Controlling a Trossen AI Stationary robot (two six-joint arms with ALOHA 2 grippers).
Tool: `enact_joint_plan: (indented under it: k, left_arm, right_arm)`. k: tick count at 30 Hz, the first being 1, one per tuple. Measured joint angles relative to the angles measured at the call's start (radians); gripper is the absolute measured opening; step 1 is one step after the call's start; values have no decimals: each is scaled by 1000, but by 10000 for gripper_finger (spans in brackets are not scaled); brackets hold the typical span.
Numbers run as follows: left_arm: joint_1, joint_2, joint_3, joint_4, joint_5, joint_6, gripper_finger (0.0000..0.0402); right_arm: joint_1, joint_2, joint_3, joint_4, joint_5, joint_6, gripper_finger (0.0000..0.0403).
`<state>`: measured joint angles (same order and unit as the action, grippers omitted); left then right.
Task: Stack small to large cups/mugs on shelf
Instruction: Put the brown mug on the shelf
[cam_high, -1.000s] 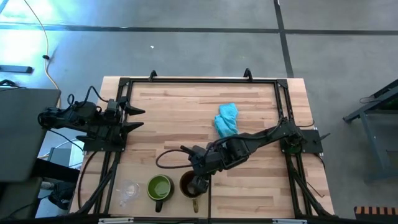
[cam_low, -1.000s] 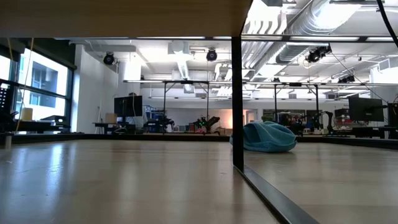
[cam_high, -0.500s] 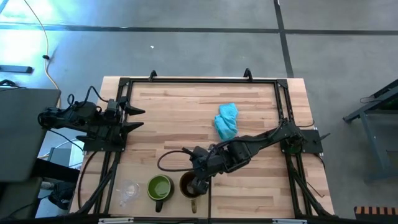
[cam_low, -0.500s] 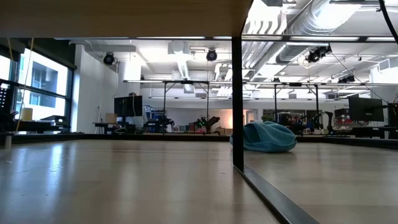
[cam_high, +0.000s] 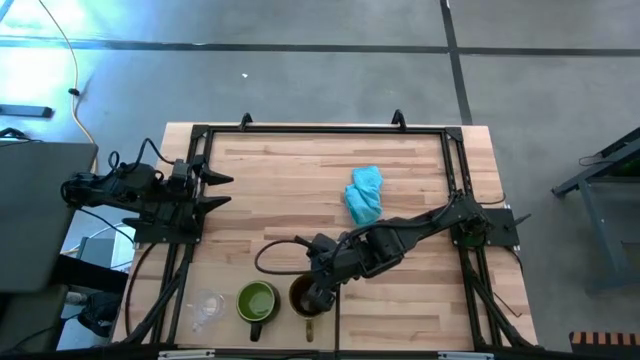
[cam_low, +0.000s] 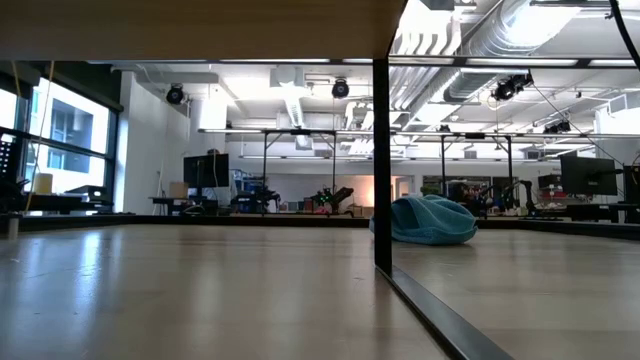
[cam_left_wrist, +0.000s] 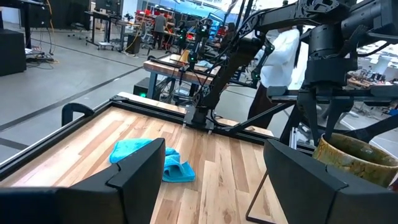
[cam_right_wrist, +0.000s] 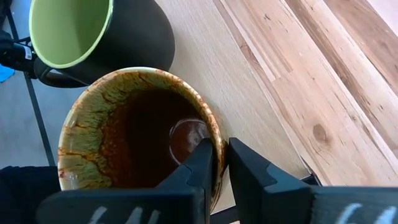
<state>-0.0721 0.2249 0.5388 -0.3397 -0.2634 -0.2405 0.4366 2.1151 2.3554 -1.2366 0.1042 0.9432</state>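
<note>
The brown mug (cam_high: 301, 296) stands upright on the pale wooden shelf (cam_high: 410, 322) at the table's near edge, close beside the green mug (cam_high: 256, 302). The clear cup (cam_high: 207, 306) stands left of the green mug. My right gripper (cam_high: 316, 297) reaches over the shelf and is shut on the brown mug's rim. The right wrist view shows the brown mug (cam_right_wrist: 134, 134) and the green mug (cam_right_wrist: 93, 34). My left gripper (cam_high: 222, 190) waits open at the table's left side, touching nothing. Its wrist view shows the brown mug (cam_left_wrist: 354, 158) at the right edge. My right gripper has the brown mug's rim (cam_right_wrist: 214, 138) on the side away from the green mug, one finger (cam_right_wrist: 198, 167) inside the mug and one (cam_right_wrist: 249, 168) outside its wall. The fingers come from above, slanting down. The mug stays upright; I cannot tell whether its base is on the shelf.
A light-blue cloth (cam_high: 364, 194) lies crumpled toward the table's far right, also seen in the low view (cam_low: 432, 220). Black frame rails (cam_high: 320, 130) run around the table. A dark seam (cam_high: 335, 325) crosses the shelf just right of the brown mug.
My right arm has barely moved, and its gripper stays at the brown mug. The mugs stand where they stood.
</note>
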Motion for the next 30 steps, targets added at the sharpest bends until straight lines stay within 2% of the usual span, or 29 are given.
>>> enact_joint_plan:
  k: [24,30]
  left_arm:
    - [0,0,0,0,0,0,262]
    - [0,0,0,0,0,2,262]
  right_arm:
    - [22,0,0,3,-16,-27,16]
    - [16,1,0,7,-49,-35,34]
